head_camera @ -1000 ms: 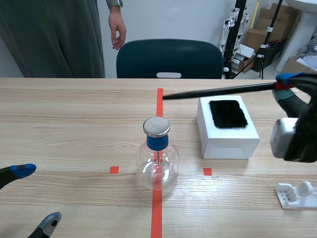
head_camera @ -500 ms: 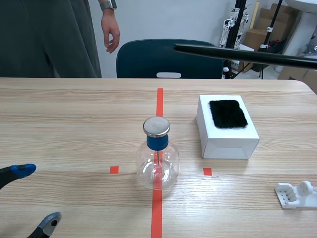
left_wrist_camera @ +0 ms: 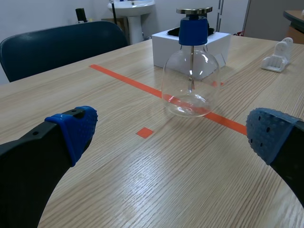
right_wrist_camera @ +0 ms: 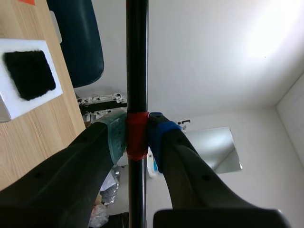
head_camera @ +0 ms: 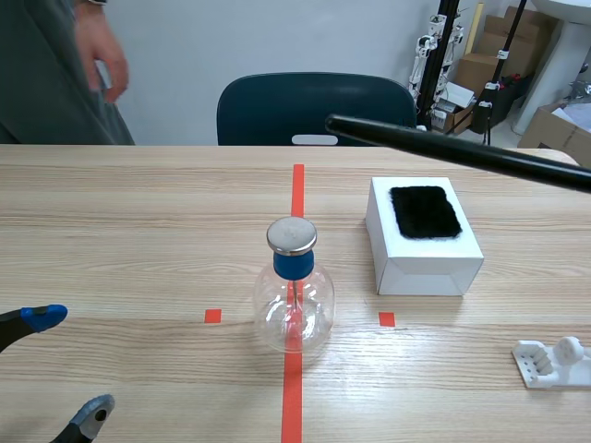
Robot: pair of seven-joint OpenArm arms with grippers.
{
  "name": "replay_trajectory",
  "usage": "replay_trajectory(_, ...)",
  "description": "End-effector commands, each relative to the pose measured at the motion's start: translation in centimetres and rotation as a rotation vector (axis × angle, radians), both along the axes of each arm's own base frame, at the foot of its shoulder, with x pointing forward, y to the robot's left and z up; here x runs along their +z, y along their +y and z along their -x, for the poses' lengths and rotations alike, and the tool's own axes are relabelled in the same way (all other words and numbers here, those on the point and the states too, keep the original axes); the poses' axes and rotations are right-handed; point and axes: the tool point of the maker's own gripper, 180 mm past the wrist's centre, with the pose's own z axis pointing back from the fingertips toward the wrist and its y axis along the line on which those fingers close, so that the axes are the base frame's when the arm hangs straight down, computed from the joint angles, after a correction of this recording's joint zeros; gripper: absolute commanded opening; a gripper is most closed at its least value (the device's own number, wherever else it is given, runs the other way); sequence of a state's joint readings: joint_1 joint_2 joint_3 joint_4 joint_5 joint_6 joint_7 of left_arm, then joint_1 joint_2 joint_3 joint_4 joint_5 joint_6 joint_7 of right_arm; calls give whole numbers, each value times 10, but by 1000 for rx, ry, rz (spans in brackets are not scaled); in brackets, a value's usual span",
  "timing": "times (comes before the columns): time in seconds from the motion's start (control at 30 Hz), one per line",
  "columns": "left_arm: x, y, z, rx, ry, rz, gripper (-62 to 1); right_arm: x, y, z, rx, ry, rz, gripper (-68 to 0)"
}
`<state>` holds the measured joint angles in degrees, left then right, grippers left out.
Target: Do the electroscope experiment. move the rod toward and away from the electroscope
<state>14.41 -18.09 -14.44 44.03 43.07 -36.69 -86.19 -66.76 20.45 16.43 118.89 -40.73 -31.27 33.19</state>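
While clamped in right gripper (right_wrist_camera: 137, 137), rod (head_camera: 443, 147) hangs seemingly beyond electroscope (head_camera: 294, 297).

The wooden bench (head_camera: 138, 240) carries a glass electroscope flask (head_camera: 294, 295), upright on the orange-red centre line. A white box (head_camera: 425, 254) sits near it to the right. A small white stand (head_camera: 552, 363) lies well apart, near the front right corner.
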Motion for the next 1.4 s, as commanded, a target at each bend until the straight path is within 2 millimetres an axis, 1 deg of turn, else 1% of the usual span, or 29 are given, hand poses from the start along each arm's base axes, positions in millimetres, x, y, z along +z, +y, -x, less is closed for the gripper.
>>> replay_trajectory(0.0, 14, 3, -2, 5, -53, 39, 14, 9, 1, -3, 5, -37, 3, -673)
replay_trajectory(0.1, 14, 3, -2, 5, -53, 39, 14, 9, 1, -3, 7, -37, 3, -673)
replay_trajectory(0.67, 14, 3, -2, 5, -53, 39, 14, 11, 18, 5, 110, -50, 4, -673)
replay_trajectory(1.37, 14, 3, -2, 5, -53, 39, 14, 10, 20, 6, 121, -49, 10, -673)
